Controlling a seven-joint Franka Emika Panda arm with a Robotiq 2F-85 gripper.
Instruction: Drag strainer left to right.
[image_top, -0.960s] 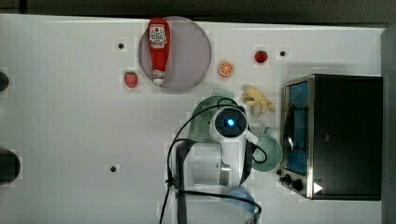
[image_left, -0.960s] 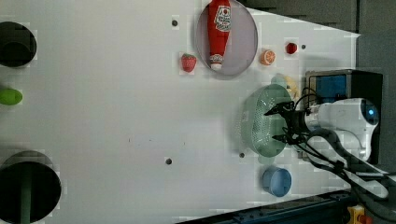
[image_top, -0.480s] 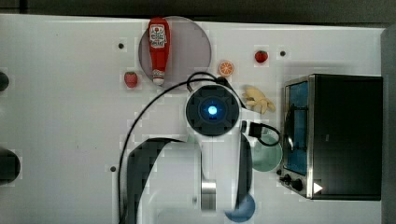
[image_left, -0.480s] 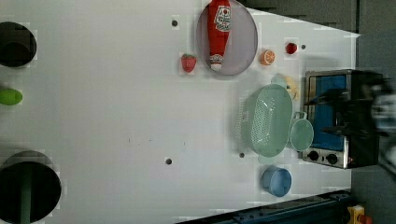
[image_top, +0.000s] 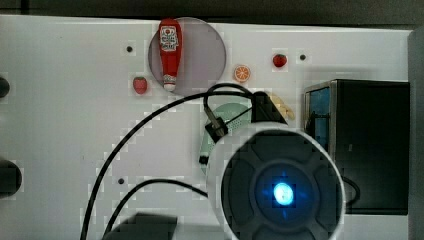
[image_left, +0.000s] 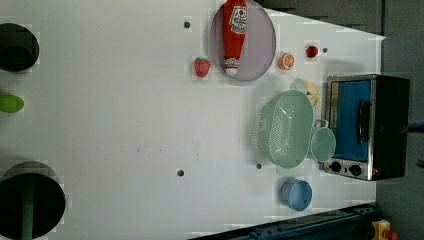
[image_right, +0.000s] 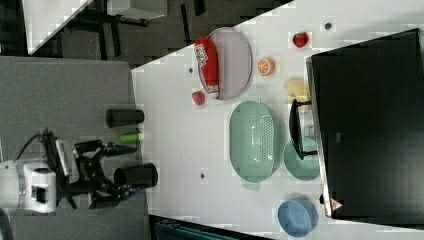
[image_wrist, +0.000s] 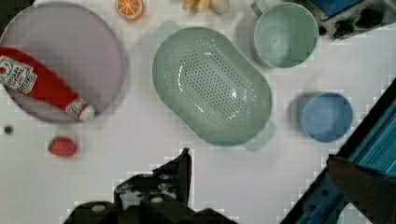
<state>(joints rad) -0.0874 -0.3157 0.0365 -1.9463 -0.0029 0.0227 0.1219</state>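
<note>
Strainer (image_wrist: 212, 86) handling comes first: it looks like a light, stiff plastic oval with a perforated floor and a wide rim, so it should slide readily on the smooth white bench (image_left: 125, 125) and could skate or spin if pushed off-centre. My judgement is that the surest hold is on the rim along one long side, one finger inside the wall and one outside, or on one of the small tabs at its ends; the holed floor gives nothing to pinch. It is unlikely to break, though a thin wall may flex under a hard squeeze.

In the wrist view the strainer lies well below the hand (image_wrist: 261, 158) and ahead of it, mouth up. The mint cup (image_wrist: 285, 35) sits just beside its far rim, the blue bowl (image_wrist: 327, 116) near one end, and the toaster oven (image_left: 367, 125) stands beyond the cup. The plate (image_wrist: 60, 60) carrying the ketchup bottle (image_wrist: 39, 88) lies off to the other side, apart from the strainer.

The hand is released, its fingers spread wide and holding nothing. In the top view it (image_right: 125, 170) is raised high above the bench, well apart from the strainer (image_right: 252, 140), with the fingers pointing almost straight down toward the bench.
</note>
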